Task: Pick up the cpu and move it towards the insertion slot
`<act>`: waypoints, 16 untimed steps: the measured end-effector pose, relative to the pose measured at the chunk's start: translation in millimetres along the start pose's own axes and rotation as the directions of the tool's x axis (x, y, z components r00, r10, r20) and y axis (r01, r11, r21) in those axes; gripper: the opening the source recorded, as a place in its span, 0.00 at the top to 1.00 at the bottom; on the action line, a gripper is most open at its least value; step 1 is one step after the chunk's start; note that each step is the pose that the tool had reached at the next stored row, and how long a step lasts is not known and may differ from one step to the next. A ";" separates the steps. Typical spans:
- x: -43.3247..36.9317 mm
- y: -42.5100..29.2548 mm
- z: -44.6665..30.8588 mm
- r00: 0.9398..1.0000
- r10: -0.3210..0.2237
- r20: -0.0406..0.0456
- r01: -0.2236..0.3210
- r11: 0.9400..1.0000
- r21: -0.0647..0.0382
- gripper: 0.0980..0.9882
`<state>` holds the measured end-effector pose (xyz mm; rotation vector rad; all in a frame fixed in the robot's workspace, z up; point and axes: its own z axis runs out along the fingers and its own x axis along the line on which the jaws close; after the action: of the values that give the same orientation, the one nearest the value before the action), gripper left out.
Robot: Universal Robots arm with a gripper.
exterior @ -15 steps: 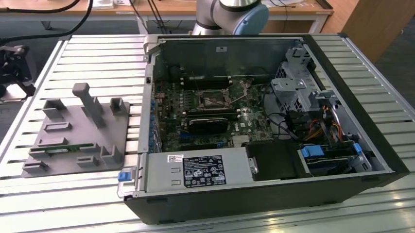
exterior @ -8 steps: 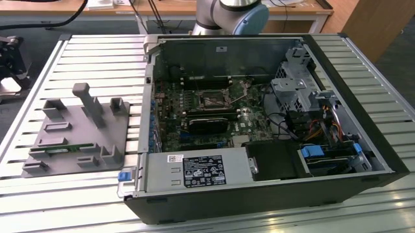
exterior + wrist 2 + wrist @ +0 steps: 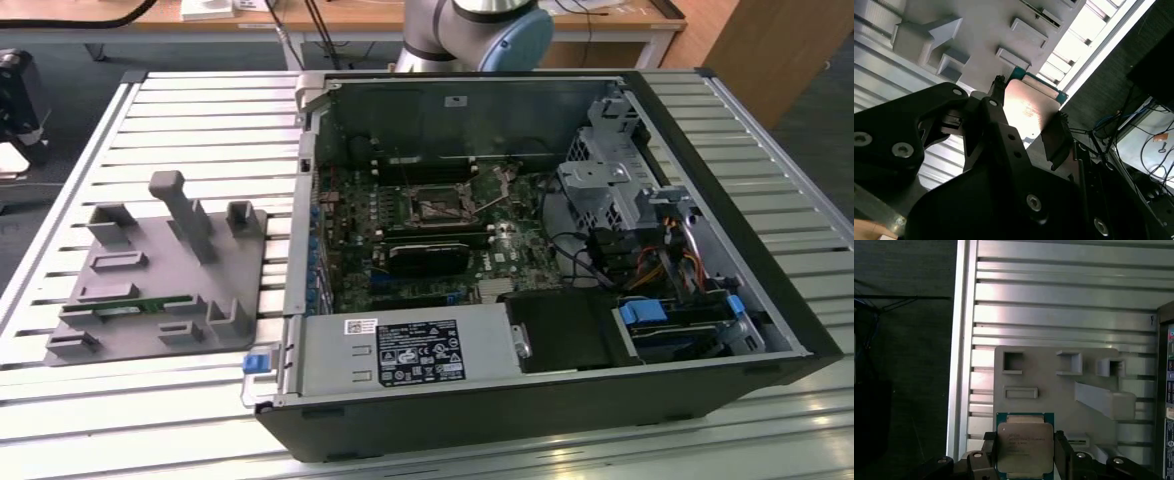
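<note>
The cpu, a flat square chip with a silvery top and green edge, sits between my gripper fingers, which are shut on two opposite sides of it. In the second wrist view the cpu shows from the other side, clamped by the black fingers. It hangs well above the grey fixture plate. In the exterior view the insertion slot, a dark square socket in a metal frame, lies on the motherboard inside the open computer case, to the right of the fixture plate.
The computer case stands open on a slatted metal table. A green memory stick lies in the fixture plate, which also carries raised grey blocks. The arm's base stands behind the case. Cables and a drive cage fill the case's right side.
</note>
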<state>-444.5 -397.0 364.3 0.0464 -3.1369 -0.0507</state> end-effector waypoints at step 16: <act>-0.1 3.3 -36.5 1.000 0.000 0.000 0.000 1.000 0.000 0.50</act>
<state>-444.4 -394.8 400.9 0.0464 -3.1369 -0.0507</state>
